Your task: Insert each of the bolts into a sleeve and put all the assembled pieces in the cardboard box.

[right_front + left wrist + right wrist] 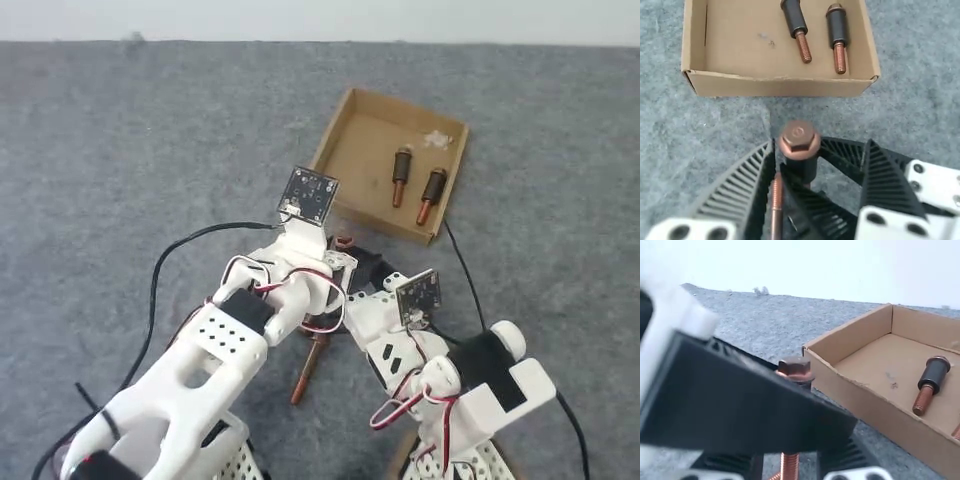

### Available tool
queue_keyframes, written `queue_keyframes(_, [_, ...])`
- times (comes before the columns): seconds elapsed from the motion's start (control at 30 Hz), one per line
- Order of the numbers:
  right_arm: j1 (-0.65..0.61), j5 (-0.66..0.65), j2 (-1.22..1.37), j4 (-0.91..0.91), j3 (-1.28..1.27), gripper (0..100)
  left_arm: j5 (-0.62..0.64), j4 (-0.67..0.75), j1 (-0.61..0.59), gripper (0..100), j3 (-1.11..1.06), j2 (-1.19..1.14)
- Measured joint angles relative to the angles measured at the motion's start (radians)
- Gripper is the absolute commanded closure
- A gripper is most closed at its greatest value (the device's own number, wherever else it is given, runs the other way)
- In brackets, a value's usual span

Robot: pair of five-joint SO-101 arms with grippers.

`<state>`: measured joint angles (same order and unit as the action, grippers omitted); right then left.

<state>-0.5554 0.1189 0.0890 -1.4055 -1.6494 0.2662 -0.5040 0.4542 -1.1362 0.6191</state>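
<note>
Black ribbed fingers (747, 187) of the left gripper (776, 180) are open around the threaded shank of the copper bolt (799, 141). The hex head stands up just short of the cardboard box (695, 82), and the dark sleeve (802, 167) sits right under the head. The right gripper (790, 460) is crowded against the same piece and clamped on it.

Risks, judged from this pose:
- The left gripper is open, not holding the shank. A quick swing toward the box could pivot the piece and tip it out.
- Two grippers are packed round one bolt. If the right one backs off while gripping, it may drag the sleeve down or twist the bolt loose. If it lets go, the piece lands on the grey mat (120, 150), short of the box.
- The box's near wall is just beyond the head. A low carry would likely hit it and shove the box.
- Two finished pieces (797, 31) (837, 37) lie inside toward the right. A drop onto them could bounce or roll.

Views:
- Left wrist view gives the open fingers around the thread and the sleeve seat under the head.
- High view gives another bolt (308, 368) lying loose low between the two arms, plus the whole box layout.
- Right wrist view gives a side-on look at the head beside the box's near corner.
</note>
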Motion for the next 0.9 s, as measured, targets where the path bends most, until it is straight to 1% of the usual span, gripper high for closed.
queue_keyframes(0.3, [0.003, 0.000, 0.000, 0.000, 0.000, 99.3, -0.003, 0.000, -0.002, 74, 0.000, 0.000])
queue_keyframes(0.57, [0.006, 0.000, 0.000, 0.000, 0.000, 99.3, -0.006, 0.000, -0.078, 74, 0.025, 0.000])
queue_keyframes(0.83, [0.006, 0.000, 0.000, 0.000, 0.000, 99.3, -0.006, 0.000, -0.083, 74, 0.028, 0.005])
queue_keyframes(0.9, [0.006, 0.000, 0.000, 0.000, 0.000, 99.3, -0.006, -0.008, -0.083, 74, 0.028, 0.048])
